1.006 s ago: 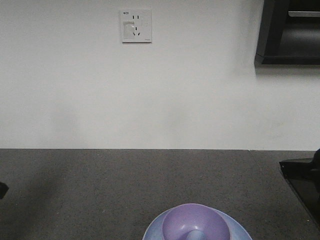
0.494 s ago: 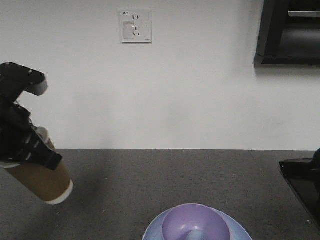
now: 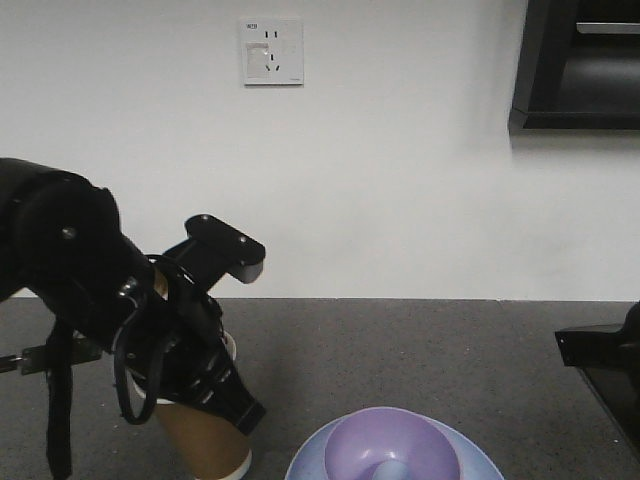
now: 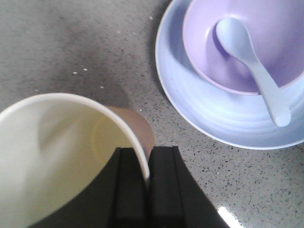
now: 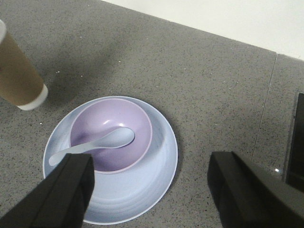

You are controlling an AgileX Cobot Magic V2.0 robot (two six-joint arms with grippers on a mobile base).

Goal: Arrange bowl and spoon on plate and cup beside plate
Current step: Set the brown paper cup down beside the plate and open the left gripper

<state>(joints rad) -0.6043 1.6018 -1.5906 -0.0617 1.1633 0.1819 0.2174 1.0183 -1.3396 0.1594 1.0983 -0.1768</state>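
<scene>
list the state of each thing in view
cup: tilted, empty, rim pinched by the left hand, beside the plate
bowl: upright on the plate
spoon: lying in the bowl, handle over its rim
plate: flat on the counter, holding the bowl
right hand: open, holding nothing, off to the right of the plate

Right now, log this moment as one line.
left gripper: shut on cup, beside plate | bowl, spoon: on plate | right gripper: open

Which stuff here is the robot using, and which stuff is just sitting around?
Using:
cup, pinched at its rim by the left end effector
plate
bowl on the plate
spoon in the bowl

Just there:
wall socket
dark shelf
</scene>
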